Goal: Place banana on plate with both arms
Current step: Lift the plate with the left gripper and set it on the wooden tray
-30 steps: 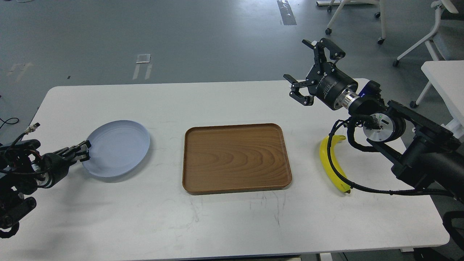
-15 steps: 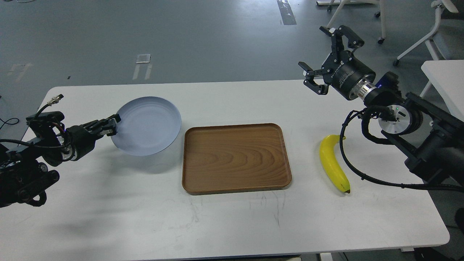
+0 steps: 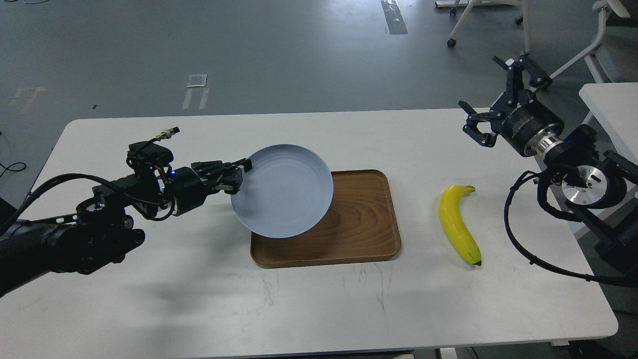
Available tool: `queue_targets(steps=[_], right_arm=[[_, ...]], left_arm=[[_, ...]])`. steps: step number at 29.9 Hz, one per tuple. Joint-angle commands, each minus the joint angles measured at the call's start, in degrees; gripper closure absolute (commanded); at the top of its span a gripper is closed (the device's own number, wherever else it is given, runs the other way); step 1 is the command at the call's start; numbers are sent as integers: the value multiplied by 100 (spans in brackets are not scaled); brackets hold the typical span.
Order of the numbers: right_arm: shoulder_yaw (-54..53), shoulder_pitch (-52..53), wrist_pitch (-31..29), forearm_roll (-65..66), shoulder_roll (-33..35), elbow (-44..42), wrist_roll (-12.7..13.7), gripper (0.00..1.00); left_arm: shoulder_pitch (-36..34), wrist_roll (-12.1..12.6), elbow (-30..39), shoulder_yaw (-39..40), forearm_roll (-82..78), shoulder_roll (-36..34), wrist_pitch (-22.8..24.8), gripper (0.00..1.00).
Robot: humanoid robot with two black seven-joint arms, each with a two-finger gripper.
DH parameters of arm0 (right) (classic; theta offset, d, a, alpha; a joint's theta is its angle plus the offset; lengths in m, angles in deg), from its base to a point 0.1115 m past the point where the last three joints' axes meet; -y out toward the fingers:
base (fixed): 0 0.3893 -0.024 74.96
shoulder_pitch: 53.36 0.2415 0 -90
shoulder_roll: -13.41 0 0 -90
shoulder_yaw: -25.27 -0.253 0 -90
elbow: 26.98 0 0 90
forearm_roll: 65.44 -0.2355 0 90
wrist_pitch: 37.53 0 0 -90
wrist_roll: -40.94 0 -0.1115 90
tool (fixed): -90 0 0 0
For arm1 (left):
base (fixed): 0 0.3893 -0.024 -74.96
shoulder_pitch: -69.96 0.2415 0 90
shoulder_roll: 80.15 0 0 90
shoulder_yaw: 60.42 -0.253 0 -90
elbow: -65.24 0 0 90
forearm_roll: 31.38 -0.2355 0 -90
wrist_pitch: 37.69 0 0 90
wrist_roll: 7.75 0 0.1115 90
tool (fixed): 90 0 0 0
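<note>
My left gripper (image 3: 241, 174) is shut on the left rim of the pale blue-grey plate (image 3: 284, 190). It holds the plate in the air, tilted, over the left part of the brown wooden tray (image 3: 366, 224). The yellow banana (image 3: 457, 224) lies on the white table (image 3: 319, 299) right of the tray, dark tip toward me. My right gripper (image 3: 491, 97) is open and empty, raised above the table's far right corner, well behind and to the right of the banana.
Office chairs (image 3: 498, 25) and a second white table (image 3: 610, 109) stand on the grey floor beyond the far right edge. A black cable (image 3: 518, 244) from my right arm loops over the table right of the banana.
My left arm has carried the plate up and to the right, from the table's left side to over the tray. My right gripper has drawn back to the right, away from the banana.
</note>
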Motion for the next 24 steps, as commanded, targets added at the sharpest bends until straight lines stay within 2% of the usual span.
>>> queue_targets(steps=[1, 12, 24], right_arm=[[-22, -46, -9, -18, 130, 0, -44, 0], [-22, -63, -18, -53, 280, 26, -71, 0], [-22, -90, -105, -53, 280, 8, -79, 0]], left_arm=[[-197, -1, -231, -401, -21, 383, 2, 100], [-400, -1, -1408, -771, -21, 1385, -7, 100], [-373, -1, -1734, -894, -12, 1632, -24, 98]])
